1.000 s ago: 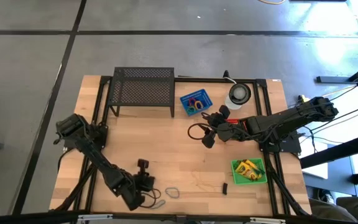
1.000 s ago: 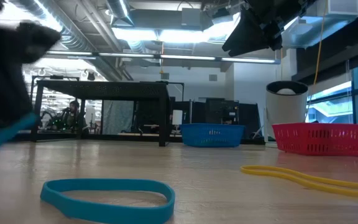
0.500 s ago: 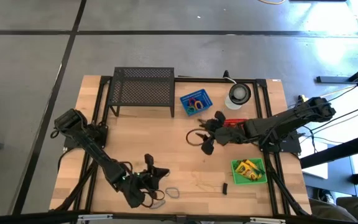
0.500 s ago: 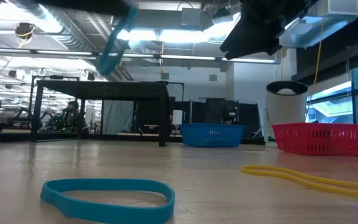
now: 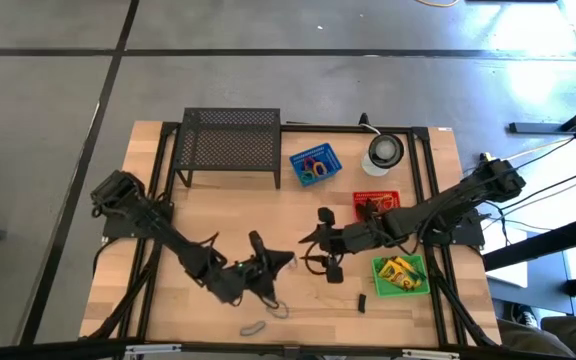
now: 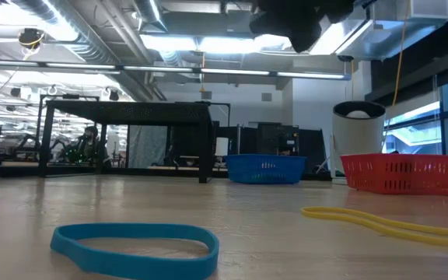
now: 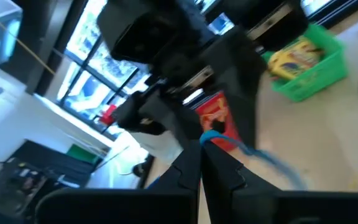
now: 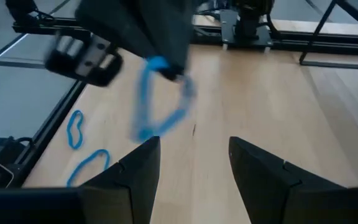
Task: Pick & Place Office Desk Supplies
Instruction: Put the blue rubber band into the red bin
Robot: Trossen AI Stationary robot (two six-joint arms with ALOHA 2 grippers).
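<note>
The left gripper (image 7: 201, 146) has its fingers pressed together, pinching a blue rubber band (image 8: 157, 99) that hangs in the air in front of the black wire-mesh rack (image 5: 231, 141). Facing it from the right, the right gripper (image 8: 193, 163) holds its fingers spread, empty. Farther from the rack, another blue band (image 6: 134, 247) lies flat on the table (image 5: 218, 210).

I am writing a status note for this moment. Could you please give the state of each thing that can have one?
left gripper: shut on blue rubber band, lifted off the table
right gripper: open, empty, facing that band
blue loop: flat on table
green bin: holds crayon box
red bin: on table
</note>
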